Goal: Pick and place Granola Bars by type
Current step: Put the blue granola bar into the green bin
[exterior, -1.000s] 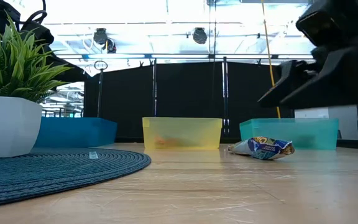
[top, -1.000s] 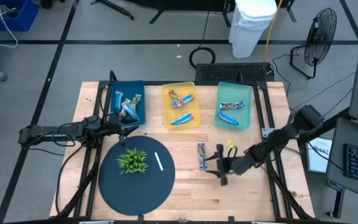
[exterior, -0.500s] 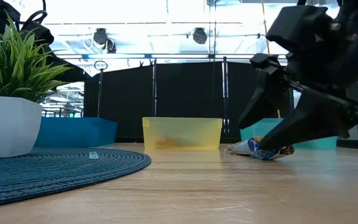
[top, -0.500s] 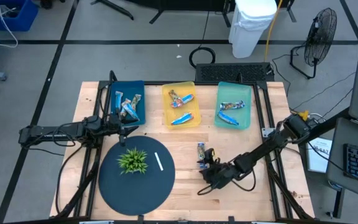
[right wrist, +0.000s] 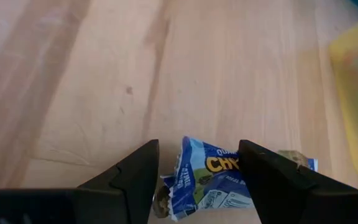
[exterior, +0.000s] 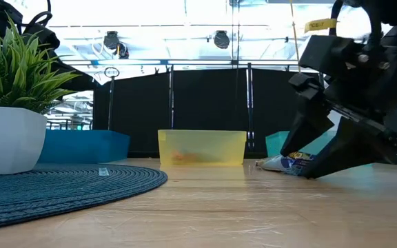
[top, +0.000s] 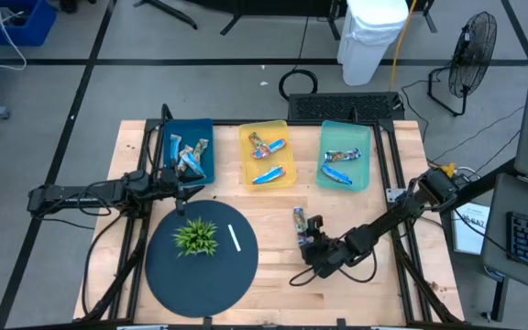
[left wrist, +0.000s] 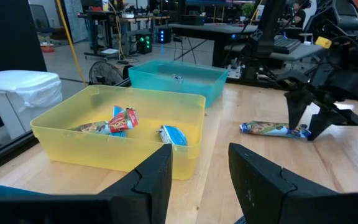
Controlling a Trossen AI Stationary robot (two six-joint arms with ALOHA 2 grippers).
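Note:
One granola bar (top: 298, 219) in a blue and white wrapper lies flat on the bare wood, in front of the gap between the yellow bin (top: 267, 154) and the teal bin (top: 345, 156). My right gripper (right wrist: 197, 180) slants down over the bar's near end (right wrist: 207, 177). It is open, with one finger on each side of that end and clear of it. More bars lie in the yellow bin, the teal bin and the blue bin (top: 186, 151). My left gripper (left wrist: 197, 186) waits open by the blue bin, with nothing between its fingers.
A small green plant (top: 196, 236) in a white pot and a thin white stick (top: 235, 238) sit on a dark round mat (top: 200, 270) at the near left. The three bins line the table's far side. Bare wood lies between the mat and the right arm.
My right gripper has moved toward the table's left and down to the loose bar. Its fingers have tipped from nearly level to slanting down, and they now stand on each side of the bar's near end. The bar has shifted and turned slightly.

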